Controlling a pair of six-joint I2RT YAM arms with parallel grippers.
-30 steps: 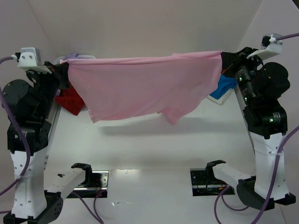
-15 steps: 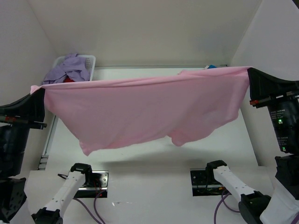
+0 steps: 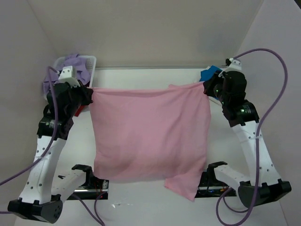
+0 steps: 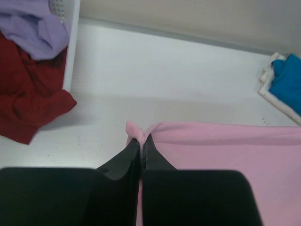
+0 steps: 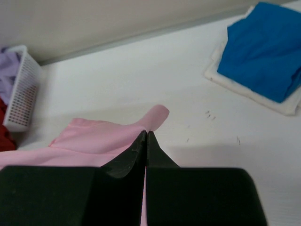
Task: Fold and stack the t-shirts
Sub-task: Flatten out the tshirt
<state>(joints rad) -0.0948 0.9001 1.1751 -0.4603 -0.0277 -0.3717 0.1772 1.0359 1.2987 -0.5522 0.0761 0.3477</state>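
Note:
The light pink t-shirt (image 3: pixel 149 136) is stretched between both arms and spread toward the table's near edge, one sleeve trailing at the front right. My left gripper (image 3: pixel 89 92) is shut on its far left corner (image 4: pixel 136 132). My right gripper (image 3: pixel 206 86) is shut on its far right corner (image 5: pixel 157 117). A red t-shirt (image 4: pixel 26 101) spills from the basket and a lavender t-shirt (image 4: pixel 35 26) lies in it. The bright blue t-shirt (image 5: pixel 263 47) lies folded at the back right.
The white perforated basket (image 3: pixel 91 61) stands at the back left corner. A white pad (image 5: pixel 244 89) lies under the blue shirt. The white walls close in on both sides. Both arm bases (image 3: pixel 35 209) stand at the near edge.
Both grippers have come down and inward from high up, with the pink shirt still hanging from them over the table.

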